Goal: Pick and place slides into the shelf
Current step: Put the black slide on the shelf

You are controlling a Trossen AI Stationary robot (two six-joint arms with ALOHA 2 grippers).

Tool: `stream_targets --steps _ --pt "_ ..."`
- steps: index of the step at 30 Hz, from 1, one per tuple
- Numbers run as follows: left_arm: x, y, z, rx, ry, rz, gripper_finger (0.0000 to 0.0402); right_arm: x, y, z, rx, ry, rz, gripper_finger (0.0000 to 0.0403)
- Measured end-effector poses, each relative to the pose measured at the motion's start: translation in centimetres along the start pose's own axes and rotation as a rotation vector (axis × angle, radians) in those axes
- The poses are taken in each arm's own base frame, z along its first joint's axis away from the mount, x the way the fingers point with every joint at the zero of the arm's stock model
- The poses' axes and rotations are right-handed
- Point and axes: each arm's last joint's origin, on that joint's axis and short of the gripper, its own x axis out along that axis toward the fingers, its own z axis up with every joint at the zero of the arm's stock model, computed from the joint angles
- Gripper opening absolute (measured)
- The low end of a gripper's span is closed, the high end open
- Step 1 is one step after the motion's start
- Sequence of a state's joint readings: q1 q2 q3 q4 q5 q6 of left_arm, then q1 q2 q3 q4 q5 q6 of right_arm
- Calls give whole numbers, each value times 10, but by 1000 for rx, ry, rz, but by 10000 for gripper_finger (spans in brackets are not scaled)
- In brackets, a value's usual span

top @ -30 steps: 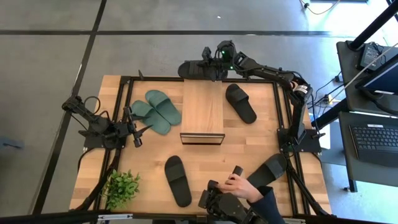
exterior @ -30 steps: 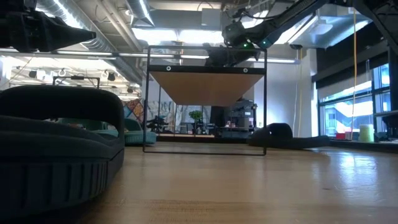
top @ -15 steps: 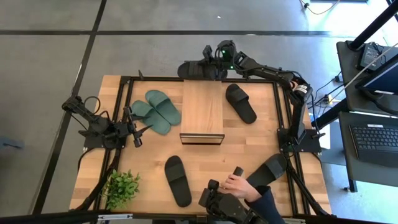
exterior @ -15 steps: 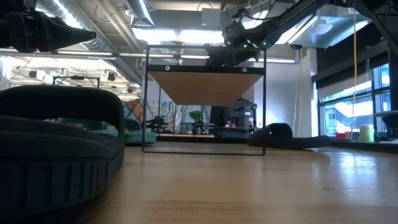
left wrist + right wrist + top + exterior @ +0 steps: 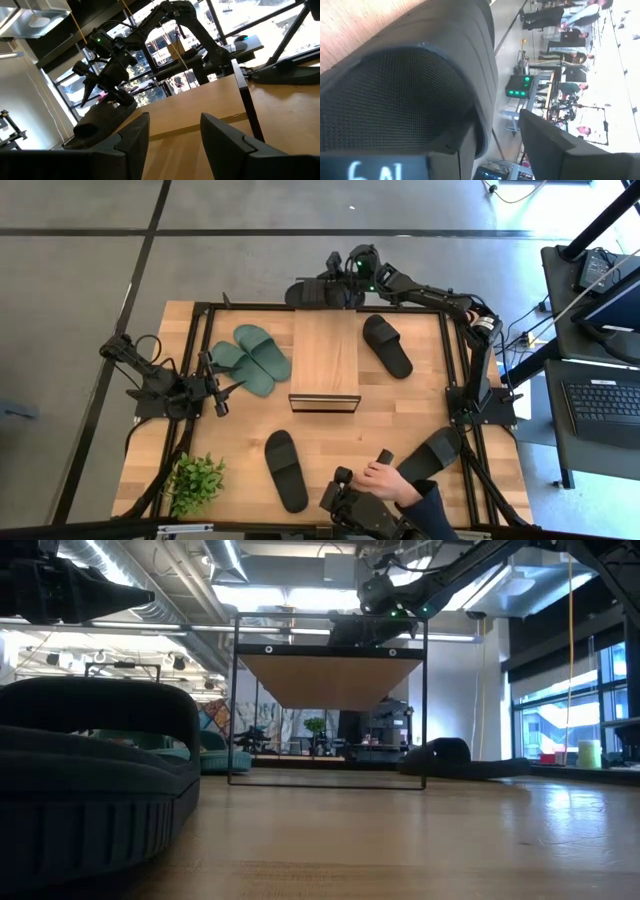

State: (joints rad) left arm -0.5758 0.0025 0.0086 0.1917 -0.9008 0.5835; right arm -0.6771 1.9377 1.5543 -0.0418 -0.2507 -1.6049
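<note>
Up at twelve o'clock, past the shelf (image 5: 325, 358), the right gripper (image 5: 333, 288) is open around the strap of a black slide (image 5: 308, 292) beyond the tabletop (image 5: 400, 420) edge; the left gripper (image 5: 228, 392) rests open at nine o'clock.

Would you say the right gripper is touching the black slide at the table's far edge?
Touching: the right wrist view shows the right gripper open, with one finger inside the black slide's strap.

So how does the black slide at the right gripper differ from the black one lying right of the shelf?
The slide at the right gripper has been let go at the table's far edge, lying crosswise behind the shelf; the other slide rests untouched on the table, angled diagonally. Both are black.
</note>
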Motion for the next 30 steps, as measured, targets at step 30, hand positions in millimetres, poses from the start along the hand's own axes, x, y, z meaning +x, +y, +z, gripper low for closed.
stream_targets --steps 30 --pt "0 0 0 3 0 0 168 -8 -14 5 194 70 97 152"
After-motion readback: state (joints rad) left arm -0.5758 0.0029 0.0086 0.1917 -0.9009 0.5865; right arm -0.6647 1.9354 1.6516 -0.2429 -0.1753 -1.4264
